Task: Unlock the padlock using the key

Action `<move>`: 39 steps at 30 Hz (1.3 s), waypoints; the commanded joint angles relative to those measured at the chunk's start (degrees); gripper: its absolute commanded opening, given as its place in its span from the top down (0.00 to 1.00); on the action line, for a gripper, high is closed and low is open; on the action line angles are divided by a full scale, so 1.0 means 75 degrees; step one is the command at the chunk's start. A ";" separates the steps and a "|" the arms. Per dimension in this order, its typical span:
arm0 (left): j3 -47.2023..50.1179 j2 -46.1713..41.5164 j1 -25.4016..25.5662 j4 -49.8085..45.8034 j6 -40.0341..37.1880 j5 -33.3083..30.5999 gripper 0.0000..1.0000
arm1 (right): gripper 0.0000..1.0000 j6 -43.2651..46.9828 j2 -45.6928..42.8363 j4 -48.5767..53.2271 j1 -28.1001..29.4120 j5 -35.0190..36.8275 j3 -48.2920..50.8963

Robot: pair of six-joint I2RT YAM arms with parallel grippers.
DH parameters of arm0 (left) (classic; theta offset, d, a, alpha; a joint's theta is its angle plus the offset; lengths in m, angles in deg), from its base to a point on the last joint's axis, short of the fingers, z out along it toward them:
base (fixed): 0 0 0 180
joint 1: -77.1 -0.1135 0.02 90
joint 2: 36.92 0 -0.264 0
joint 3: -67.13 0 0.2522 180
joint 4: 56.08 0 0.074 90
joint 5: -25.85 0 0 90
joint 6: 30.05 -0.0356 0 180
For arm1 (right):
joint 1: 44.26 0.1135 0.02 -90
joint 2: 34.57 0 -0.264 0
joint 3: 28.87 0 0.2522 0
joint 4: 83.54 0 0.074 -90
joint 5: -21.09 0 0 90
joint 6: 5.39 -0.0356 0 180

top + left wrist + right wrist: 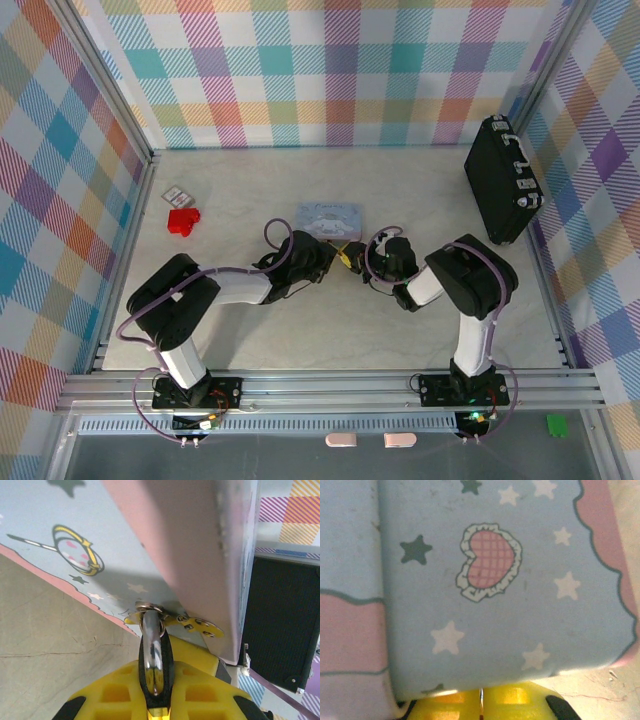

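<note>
Left gripper (154, 682) clamping padlock (152, 652) shackle, right wrist view facing heart-printed tin (495, 645)

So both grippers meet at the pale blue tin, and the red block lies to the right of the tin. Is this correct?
Not quite. The red block lies to the left of the pale blue tin, not to the right, as the top external view shows. The rest holds: the left gripper and the right gripper do meet at the tin.

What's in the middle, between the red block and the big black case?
The pale blue tin lies between them, as the top view shows.
</note>
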 commanded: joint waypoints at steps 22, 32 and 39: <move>-0.0050 -0.0073 -0.0690 -0.0021 -0.0755 0.1089 1.00 | 0.65 0.0627 -0.0927 -0.0076 0.0056 -0.0620 0.1090; -0.0051 -0.0236 -0.0715 -0.0124 -0.0824 0.1272 1.00 | 0.83 0.0707 -0.0868 -0.0134 0.0044 -0.0763 0.0835; -0.0003 -0.0435 -0.0582 -0.0336 -0.0867 0.1336 1.00 | 0.85 0.0788 -0.0743 0.0053 0.0044 -0.0728 0.0460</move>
